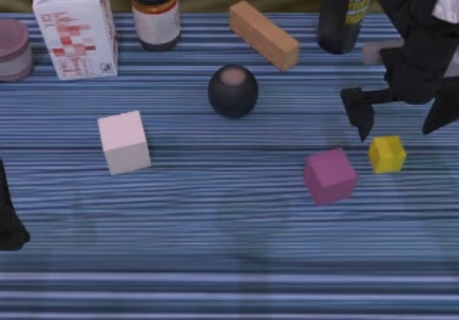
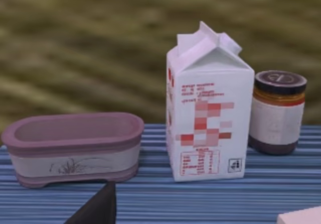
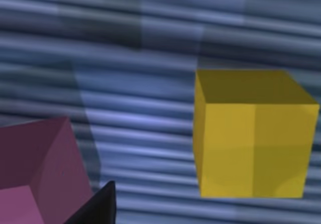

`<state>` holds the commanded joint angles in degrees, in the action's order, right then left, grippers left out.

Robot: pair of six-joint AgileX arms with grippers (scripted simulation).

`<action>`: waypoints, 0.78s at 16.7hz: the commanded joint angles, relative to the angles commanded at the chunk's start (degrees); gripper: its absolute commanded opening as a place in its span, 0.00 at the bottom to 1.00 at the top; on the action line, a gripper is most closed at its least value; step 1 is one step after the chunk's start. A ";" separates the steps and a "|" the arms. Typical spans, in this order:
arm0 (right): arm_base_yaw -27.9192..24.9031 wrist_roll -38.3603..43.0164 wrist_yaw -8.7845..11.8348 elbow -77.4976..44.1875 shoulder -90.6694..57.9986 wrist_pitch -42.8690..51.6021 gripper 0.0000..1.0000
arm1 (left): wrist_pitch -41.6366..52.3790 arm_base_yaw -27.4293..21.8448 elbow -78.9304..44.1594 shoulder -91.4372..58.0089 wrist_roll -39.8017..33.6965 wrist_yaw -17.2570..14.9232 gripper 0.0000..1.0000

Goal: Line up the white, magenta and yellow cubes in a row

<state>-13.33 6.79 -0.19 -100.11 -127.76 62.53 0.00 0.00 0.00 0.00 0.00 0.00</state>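
Note:
The white cube [image 1: 124, 142] rests left of the table's centre; one corner of it [image 2: 302, 217] shows in the left wrist view. At the right, the magenta cube [image 1: 330, 176] and the smaller yellow cube [image 1: 387, 154] lie close together but apart. My right gripper [image 1: 398, 119] hangs open just behind and above the yellow cube, its fingers straddling wider than the cube and holding nothing. In the right wrist view one dark fingertip [image 3: 103, 206] lies between the magenta cube [image 3: 40, 174] and the yellow cube [image 3: 251, 133]. My left gripper [image 1: 11, 223] is parked at the left edge, open.
Along the back stand a pink pot [image 1: 13, 47], a milk carton [image 1: 72, 26], a jar [image 1: 154, 11], a tan oblong block [image 1: 264, 35] and a dark bottle [image 1: 346, 11]. A black round object [image 1: 233, 90] sits mid-table.

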 joint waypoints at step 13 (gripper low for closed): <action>-0.23 0.29 -0.06 7.87 -6.17 -14.22 0.85 | 0.00 0.00 0.00 0.00 0.00 0.00 1.00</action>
<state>-13.56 7.08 -0.26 -92.24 -133.94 48.31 0.00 0.00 0.00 0.00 0.00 0.00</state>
